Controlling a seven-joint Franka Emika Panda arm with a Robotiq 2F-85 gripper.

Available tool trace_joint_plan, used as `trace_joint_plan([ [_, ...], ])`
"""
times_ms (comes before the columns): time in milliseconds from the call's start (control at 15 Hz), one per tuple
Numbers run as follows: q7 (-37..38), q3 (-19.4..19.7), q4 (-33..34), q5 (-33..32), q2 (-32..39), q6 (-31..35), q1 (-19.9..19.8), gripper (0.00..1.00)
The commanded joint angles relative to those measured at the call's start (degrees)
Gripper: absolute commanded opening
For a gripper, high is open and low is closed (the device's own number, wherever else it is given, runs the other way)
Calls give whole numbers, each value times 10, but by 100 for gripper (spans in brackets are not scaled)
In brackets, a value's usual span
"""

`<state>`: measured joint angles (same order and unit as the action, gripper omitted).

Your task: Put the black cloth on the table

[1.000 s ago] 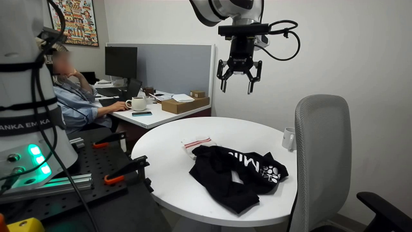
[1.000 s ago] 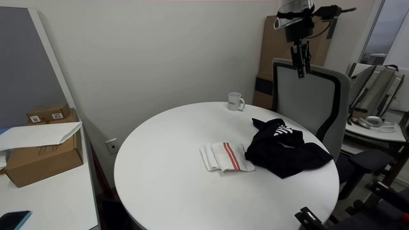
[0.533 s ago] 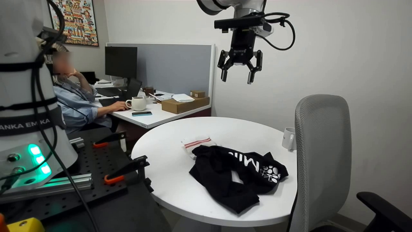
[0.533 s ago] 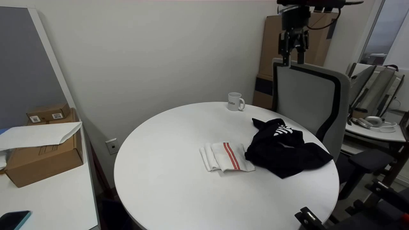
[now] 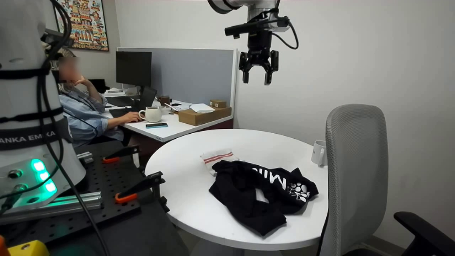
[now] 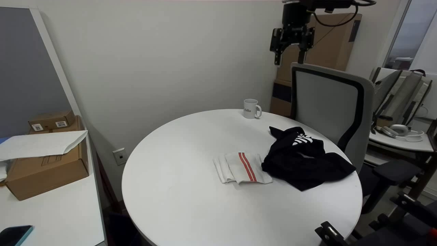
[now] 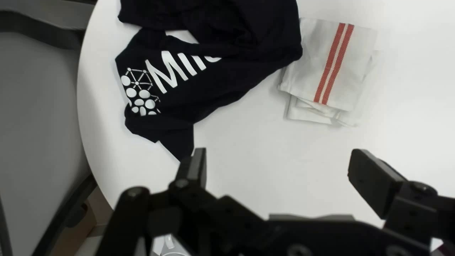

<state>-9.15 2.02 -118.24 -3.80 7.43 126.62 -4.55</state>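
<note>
Table (image 6: 177, 198) held 1 blk cloth (image 6: 304, 167) nr edge by chair (image 6: 327, 102), 1 towel (image 6: 239, 167) touching it, 1 mug (image 6: 250, 109) nr edge, contents unclear. Gripper (image 5: 256, 78) hung above, wide.

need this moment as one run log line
tool: open, empty, above table | black cloth: rumpled on table, beside striped towel | task: appears done

Wrist view: gripper (image 7: 277, 158) spread; black cloth (image 7: 224, 80) rumpled on table (image 7: 256, 142).
Red-striped towel (image 7: 328, 67) lies just right of cloth; chair (image 7: 35, 110) at left.
</note>
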Motion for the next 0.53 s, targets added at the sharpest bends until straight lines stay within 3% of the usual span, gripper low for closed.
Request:
trace_joint_plan([
  [0, 39, -14, -76, -8, -45, 54, 28, 100],
  [133, 44, -26, -102, 5, -61, 60, 40, 100],
  [200, 33, -19, -59, 0, -26, 40, 33, 100],
  [467, 40, -26, -86, 0, -46, 46, 43, 100],
])
